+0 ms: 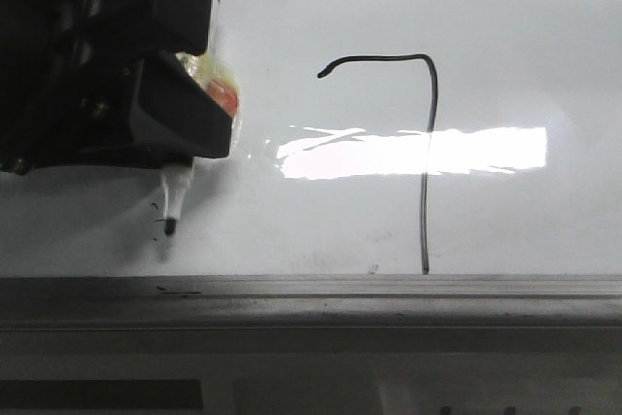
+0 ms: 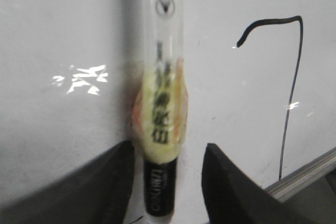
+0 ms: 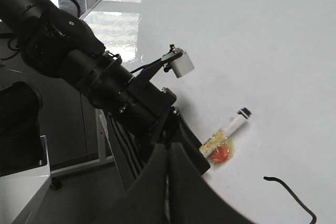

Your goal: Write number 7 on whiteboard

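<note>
The number 7 (image 1: 433,94) is a thin black line on the glossy whiteboard (image 1: 505,17), with its stem ending just above the grey ledge (image 1: 389,289). It also shows in the left wrist view (image 2: 296,61), and its hooked end shows in the right wrist view (image 3: 289,188). My left gripper (image 1: 194,70) is open around a marker (image 1: 173,196) wrapped in yellow tape, well to the left of the 7. The marker's black tip points down, close to the board. The marker runs between the fingers in the left wrist view (image 2: 161,93). My right gripper (image 3: 169,156) is shut and empty, off the board.
A bright rectangular glare (image 1: 408,153) crosses the 7's stem. Tiny black stray dashes (image 1: 155,209) sit by the marker tip. My left arm (image 3: 105,87) reaches over the board's edge, with a small white block (image 3: 178,64) on it. A table frame stands beyond.
</note>
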Controlling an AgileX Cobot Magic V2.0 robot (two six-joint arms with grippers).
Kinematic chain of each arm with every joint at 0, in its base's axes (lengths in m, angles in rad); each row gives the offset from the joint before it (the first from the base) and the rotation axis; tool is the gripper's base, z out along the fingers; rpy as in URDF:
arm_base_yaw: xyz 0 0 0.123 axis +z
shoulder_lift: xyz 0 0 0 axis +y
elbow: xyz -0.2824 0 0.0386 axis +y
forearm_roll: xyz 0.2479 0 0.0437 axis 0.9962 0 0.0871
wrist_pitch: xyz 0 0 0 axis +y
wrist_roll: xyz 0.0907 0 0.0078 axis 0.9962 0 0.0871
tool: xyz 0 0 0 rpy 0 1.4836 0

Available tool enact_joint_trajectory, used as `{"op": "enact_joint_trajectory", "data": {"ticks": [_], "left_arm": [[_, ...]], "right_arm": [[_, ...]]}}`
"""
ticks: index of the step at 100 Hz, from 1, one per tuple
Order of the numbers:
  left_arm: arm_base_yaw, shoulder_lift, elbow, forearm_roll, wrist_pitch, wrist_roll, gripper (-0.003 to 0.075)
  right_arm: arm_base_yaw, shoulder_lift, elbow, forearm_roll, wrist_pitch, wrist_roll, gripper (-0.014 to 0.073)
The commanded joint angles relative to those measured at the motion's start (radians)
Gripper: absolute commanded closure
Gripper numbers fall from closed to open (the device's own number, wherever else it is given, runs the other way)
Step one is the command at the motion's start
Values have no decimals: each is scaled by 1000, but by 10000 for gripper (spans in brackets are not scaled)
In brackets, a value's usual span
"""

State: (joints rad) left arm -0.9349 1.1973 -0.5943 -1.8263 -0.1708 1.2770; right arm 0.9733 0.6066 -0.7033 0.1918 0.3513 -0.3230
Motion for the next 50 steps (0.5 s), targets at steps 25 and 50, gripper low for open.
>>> {"op": "enact_joint_trajectory", "data": {"ticks": [25,50], "left_arm": [[10,1,-12,9,-150,-4,267],[10,-70,-32,9,-28,0,142]], "right_arm": [[-5,4,-27,-7,-83,0,653],[-5,-5,-27,-7,-81,0,653]]}}
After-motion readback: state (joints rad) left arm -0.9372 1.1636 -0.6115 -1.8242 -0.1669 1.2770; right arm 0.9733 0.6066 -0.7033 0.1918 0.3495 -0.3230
